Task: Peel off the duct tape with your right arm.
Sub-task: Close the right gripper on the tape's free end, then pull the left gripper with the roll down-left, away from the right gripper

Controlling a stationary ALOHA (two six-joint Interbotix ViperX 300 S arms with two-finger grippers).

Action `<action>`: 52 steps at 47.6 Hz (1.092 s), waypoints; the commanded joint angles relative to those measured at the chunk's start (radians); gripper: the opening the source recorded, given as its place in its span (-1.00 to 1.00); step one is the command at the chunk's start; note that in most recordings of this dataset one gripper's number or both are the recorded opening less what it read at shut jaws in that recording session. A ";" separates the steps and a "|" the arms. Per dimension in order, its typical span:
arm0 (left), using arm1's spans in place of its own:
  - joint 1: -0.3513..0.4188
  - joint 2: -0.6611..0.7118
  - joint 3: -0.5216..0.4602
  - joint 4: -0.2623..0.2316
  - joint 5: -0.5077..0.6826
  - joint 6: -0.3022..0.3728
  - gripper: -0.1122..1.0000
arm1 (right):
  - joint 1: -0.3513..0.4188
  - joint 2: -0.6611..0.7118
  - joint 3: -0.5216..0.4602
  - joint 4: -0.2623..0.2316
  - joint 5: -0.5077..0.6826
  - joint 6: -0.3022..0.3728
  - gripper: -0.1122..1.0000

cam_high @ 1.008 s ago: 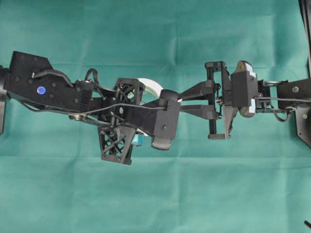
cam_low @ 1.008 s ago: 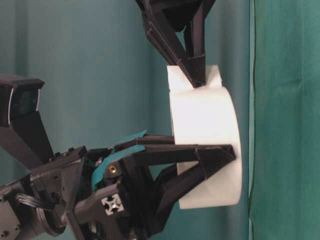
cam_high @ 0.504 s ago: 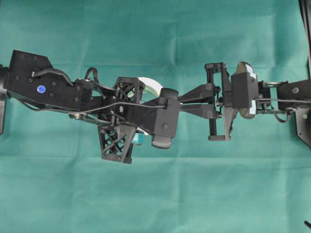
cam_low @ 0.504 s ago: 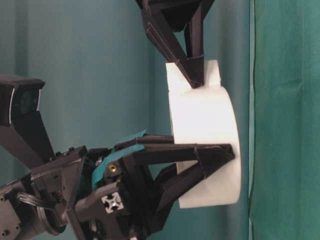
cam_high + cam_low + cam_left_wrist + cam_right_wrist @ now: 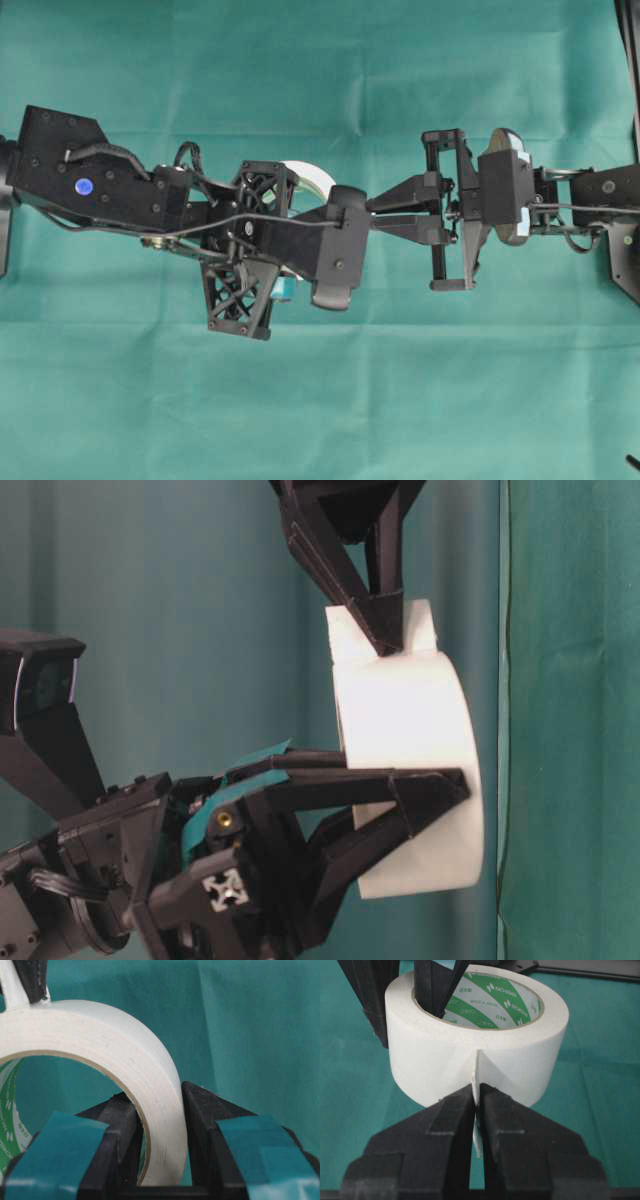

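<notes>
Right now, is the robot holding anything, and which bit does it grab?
Yes, the duct tape. The left gripper clamps the ring's wall, one finger inside the core. The right gripper pinches the loose tab.

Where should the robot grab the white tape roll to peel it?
Grip the thin loose tab sticking out from the white ring-shaped tape roll, coming edge-on from the side. It stands clear of the curved wall, and the right gripper already pinches it.

One roll of duct tape (image 5: 470,1045) with one loose white tab (image 5: 476,1125). Two black arms, each ending in one tool: the left tool (image 5: 160,1125) and the right tool (image 5: 476,1110). One green-covered desk (image 5: 320,400).
</notes>
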 commanded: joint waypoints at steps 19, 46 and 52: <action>-0.100 -0.017 -0.021 -0.003 0.014 0.005 -0.44 | -0.066 -0.014 0.008 0.005 -0.023 -0.003 -0.95; -0.201 0.017 -0.077 -0.003 -0.006 0.043 -0.44 | -0.120 0.017 -0.005 0.005 -0.028 -0.003 -0.95; -0.224 0.037 -0.109 -0.003 -0.015 0.087 -0.44 | -0.138 0.034 -0.015 0.002 -0.026 -0.005 -0.95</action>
